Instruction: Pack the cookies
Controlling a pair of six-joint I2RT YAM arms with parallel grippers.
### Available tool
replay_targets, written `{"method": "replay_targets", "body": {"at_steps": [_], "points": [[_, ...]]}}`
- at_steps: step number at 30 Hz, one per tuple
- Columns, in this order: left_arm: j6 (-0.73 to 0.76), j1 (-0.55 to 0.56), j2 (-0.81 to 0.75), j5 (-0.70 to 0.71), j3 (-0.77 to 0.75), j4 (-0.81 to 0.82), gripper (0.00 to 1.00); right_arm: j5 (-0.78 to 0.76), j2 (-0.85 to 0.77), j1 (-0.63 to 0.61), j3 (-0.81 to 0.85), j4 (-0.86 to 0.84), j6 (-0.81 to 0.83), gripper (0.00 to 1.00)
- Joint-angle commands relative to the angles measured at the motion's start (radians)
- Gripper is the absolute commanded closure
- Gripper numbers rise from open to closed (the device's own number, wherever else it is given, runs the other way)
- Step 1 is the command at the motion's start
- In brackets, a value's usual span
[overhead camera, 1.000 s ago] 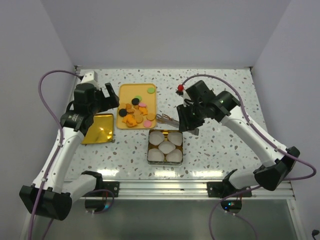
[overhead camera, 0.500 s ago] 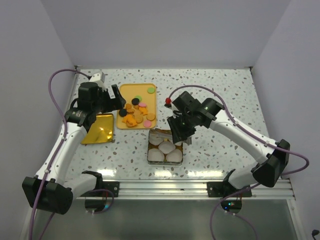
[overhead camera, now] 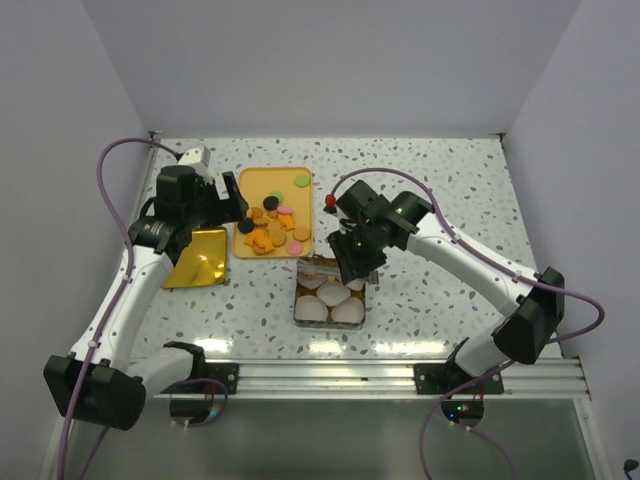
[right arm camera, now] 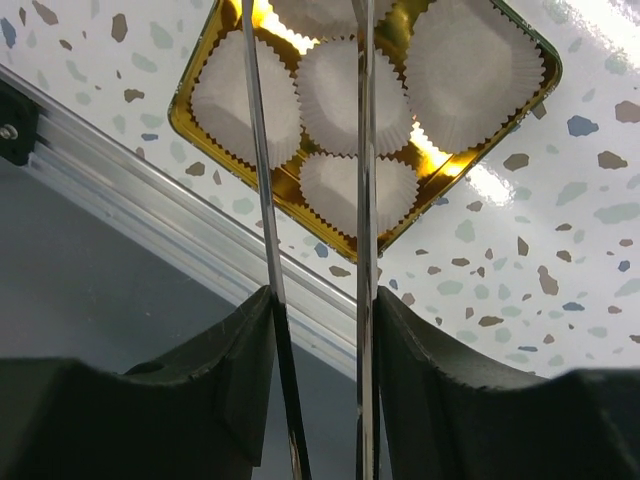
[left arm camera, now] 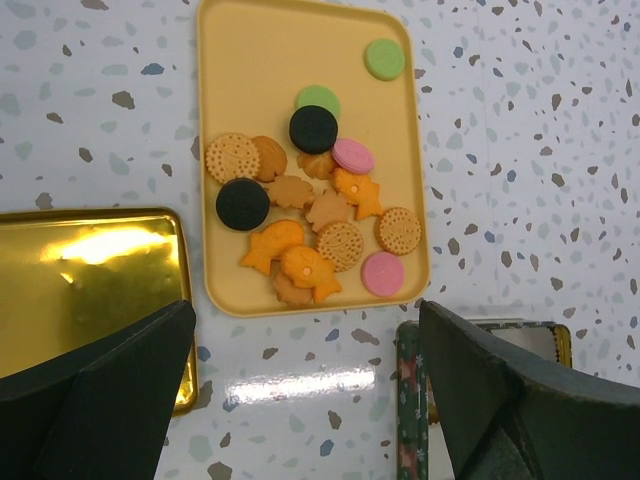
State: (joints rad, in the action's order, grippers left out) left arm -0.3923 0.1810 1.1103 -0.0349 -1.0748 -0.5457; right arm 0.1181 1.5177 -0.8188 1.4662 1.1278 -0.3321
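The cookies [overhead camera: 272, 225] lie in a loose pile on a yellow tray [overhead camera: 275, 182]: orange-brown, black, pink and green ones [left arm camera: 310, 215]. My left gripper [left arm camera: 305, 310] hangs open over the bare table just left of the tray [left arm camera: 260, 70], holding nothing. My right gripper [right arm camera: 320, 330] holds a pair of metal tongs [right arm camera: 365, 150], whose two blades stand apart and point down over the gold tin [right arm camera: 545, 60]. Several white paper cups [right arm camera: 345, 85] line the tin [overhead camera: 330, 295]. In the top view the right gripper [overhead camera: 352, 262] sits over the tin's far edge.
A gold lid [overhead camera: 197, 257] lies left of the tray, beside my left finger [left arm camera: 100, 380]. The tin's green patterned side wall [left arm camera: 410, 400] is by the right finger. The aluminium rail [right arm camera: 150, 220] of the table's near edge runs just this side of the tin.
My right arm has swung left and nearer with the tongs, from beside the tin to over it, and the blades have spread a little. The left gripper shifted right toward the tray.
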Motion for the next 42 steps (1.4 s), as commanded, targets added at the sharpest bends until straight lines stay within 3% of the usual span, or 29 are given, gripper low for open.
{"method": "replay_targets", "body": {"at_steps": [1,11,19,25,29,35,42], "points": [[0.038,-0.005,-0.012,0.016,-0.027,-0.005,0.00,-0.034,0.004,-0.003,0.072,0.000,0.004,0.55],[0.041,-0.006,-0.021,0.032,-0.031,-0.011,0.00,-0.057,0.004,-0.003,0.140,0.038,0.007,0.51],[0.026,-0.006,-0.047,0.063,-0.028,-0.031,0.00,-0.081,0.099,-0.003,0.318,0.061,0.019,0.51],[-0.008,-0.006,-0.078,0.056,-0.022,-0.049,0.00,-0.173,0.298,0.003,0.525,0.085,0.027,0.50],[-0.031,-0.006,-0.107,0.040,-0.013,-0.059,0.00,-0.187,0.468,0.009,0.759,0.119,0.013,0.50],[-0.039,-0.006,-0.136,0.040,-0.013,-0.083,0.00,-0.204,0.683,0.021,1.009,0.141,-0.002,0.43],[-0.030,-0.006,-0.158,0.044,-0.019,-0.122,0.00,-0.204,0.757,0.030,1.028,0.079,-0.016,0.41]]}}
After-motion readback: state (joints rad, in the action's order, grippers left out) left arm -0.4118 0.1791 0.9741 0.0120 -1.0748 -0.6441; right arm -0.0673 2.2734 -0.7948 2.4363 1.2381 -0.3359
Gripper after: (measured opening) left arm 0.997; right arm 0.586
